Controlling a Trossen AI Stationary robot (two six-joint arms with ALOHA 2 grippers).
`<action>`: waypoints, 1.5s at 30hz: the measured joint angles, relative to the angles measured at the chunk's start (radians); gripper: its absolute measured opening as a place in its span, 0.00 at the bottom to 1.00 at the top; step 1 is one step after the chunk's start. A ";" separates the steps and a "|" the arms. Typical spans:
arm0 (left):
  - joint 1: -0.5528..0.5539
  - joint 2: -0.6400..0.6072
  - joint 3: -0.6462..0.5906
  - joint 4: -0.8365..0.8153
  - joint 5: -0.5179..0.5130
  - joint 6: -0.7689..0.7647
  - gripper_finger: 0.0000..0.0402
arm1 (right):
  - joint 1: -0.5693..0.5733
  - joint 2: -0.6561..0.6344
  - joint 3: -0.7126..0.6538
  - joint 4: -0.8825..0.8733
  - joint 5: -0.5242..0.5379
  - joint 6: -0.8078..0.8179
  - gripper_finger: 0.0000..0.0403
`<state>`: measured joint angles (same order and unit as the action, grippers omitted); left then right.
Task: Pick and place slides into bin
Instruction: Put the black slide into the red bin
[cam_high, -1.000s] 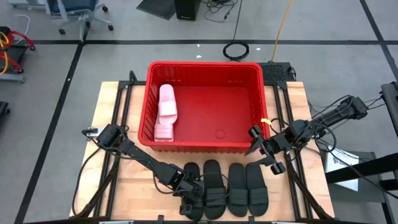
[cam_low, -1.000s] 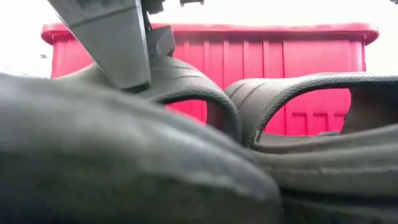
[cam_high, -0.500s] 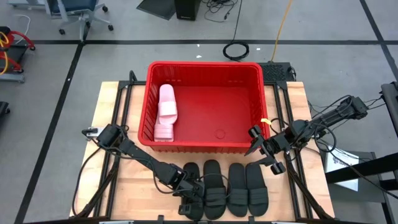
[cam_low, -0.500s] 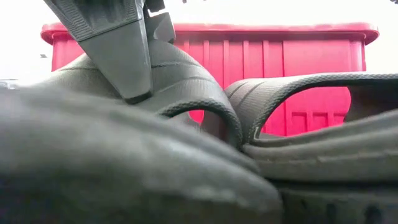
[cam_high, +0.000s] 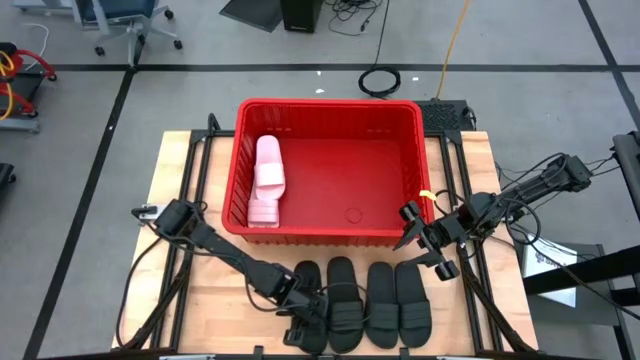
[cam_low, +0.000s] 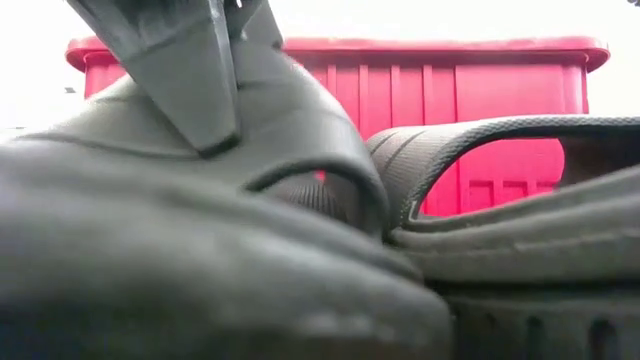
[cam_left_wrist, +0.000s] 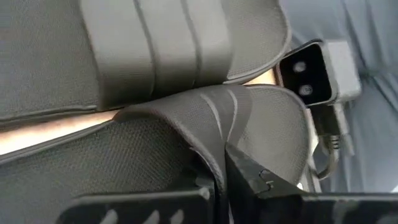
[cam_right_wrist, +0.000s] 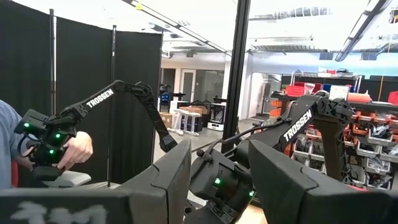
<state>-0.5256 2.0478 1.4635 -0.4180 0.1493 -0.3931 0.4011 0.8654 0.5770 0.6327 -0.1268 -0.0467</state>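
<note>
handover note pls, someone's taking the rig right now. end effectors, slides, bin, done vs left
Left end effector: shut on the strap of the leftmost black slide at the table's near edge; not lifted yet.
Right end effector: open, holding nothing, waiting off the bin's right near corner.
Bin: two pink slides along its left wall, done.
Left: all four black slides, side by side on the table in front of the bin.

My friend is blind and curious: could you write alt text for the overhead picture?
Seen from above, the left gripper is shut on the strap of the leftmost of four black slides lined up on a wooden table. Behind them a red bin holds pink slides, and the right gripper hangs open beside its corner.
</note>
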 joint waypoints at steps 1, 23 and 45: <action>-0.002 -0.004 0.000 -0.002 -0.002 0.000 0.03 | 0.000 0.000 0.000 0.000 0.000 -0.003 0.37; -0.058 -0.166 -0.002 -0.033 -0.144 0.137 0.03 | 0.000 0.000 0.000 -0.003 0.049 -0.018 0.37; 0.061 -0.582 -0.001 -0.138 -0.187 0.448 0.06 | 0.000 0.000 0.000 -0.040 0.059 -0.031 0.37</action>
<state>-0.4644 1.4653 1.4624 -0.5556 -0.0373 0.0550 0.4007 0.8650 0.5774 0.5924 -0.0683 -0.0777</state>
